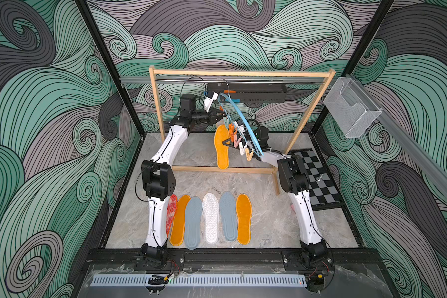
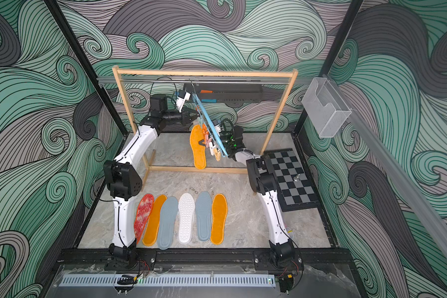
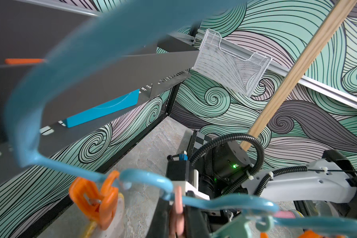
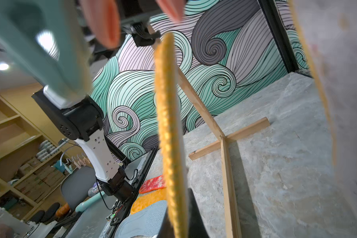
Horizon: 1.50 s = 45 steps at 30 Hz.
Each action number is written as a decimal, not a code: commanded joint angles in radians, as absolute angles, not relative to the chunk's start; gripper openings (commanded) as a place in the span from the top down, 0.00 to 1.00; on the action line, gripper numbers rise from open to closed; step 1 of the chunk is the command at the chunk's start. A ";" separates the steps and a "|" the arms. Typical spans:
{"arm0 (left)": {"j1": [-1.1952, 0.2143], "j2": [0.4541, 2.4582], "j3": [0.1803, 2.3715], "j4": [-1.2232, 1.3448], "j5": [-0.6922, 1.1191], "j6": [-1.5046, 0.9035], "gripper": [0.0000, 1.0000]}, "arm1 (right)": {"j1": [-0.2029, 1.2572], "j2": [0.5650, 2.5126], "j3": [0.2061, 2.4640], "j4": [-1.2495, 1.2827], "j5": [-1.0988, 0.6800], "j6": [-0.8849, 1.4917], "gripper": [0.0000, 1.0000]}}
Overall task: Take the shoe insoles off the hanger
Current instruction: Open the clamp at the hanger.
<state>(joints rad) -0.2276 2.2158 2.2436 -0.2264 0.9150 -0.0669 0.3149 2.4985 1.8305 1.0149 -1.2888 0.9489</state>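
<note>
Orange insole (image 1: pixel 222 157), long axis vertical, is pinched above mid-length by the right gripper's (image 1: pixel 227 143) jaws and is suspended just below the left gripper (image 1: pixel 219 113), whose jaws are pressed together at the hanger's (image 1: pixel 245 125) clips (image 1: pixel 232 130).

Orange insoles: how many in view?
3. On the table: second insole from left, rightmost insole. Hanging insole on the hanger. Others may be hidden.
</note>
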 commanded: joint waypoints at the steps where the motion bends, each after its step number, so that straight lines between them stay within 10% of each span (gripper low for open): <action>1: -0.230 2.182 2.238 -0.280 0.861 -0.052 1.00 | 0.318 2.390 1.723 1.005 -1.220 0.871 1.00; 16: -0.204 2.110 2.143 -0.254 0.844 -0.059 1.00 | 0.349 2.061 1.229 0.796 -0.993 0.608 1.00; 45: -0.194 2.067 2.101 -0.278 0.838 -0.065 1.00 | 0.357 1.061 0.784 -0.639 -0.334 0.364 1.00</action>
<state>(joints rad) -0.2005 2.0979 2.0972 -0.2485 0.8532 -0.0772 0.3569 1.1091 0.8196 -0.4747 -0.3996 0.3595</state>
